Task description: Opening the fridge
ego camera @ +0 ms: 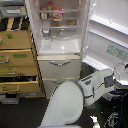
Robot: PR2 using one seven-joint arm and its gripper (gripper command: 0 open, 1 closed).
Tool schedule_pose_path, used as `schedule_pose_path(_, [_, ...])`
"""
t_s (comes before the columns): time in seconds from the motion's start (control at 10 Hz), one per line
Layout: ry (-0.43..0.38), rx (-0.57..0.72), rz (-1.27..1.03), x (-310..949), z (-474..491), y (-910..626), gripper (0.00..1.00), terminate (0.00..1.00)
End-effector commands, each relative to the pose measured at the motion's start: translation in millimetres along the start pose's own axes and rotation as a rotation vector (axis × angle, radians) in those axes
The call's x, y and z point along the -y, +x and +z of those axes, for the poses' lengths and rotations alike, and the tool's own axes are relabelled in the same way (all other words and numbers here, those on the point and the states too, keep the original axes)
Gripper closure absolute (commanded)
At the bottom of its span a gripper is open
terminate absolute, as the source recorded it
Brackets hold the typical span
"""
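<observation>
Fridge [59,30] at centre, its upper door [107,32] swung wide toward the exterior view's right, shelves exposed. Gripper [121,71] near the door's lower edge; its grip apparently indistinct, cannot tell.

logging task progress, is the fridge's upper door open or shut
Open: the fridge shows its lit shelves, and its upper door is swung out to the exterior view's right.

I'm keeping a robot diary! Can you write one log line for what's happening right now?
fridge: upper door swung open | lower drawers: shut | gripper: by door's lower edge, state unclear
</observation>
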Motion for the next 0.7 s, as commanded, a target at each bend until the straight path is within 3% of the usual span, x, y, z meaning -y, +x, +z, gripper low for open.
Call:
schedule_pose_path(0.1, [0.062, 0.112, 0.339, -143.6, -40.0, -385.3, 0.0, 0.0])
schedule_pose_path(0.7, [0.135, 0.18, 0.554, -129.6, -23.0, -633.0, 0.0, 0.0])
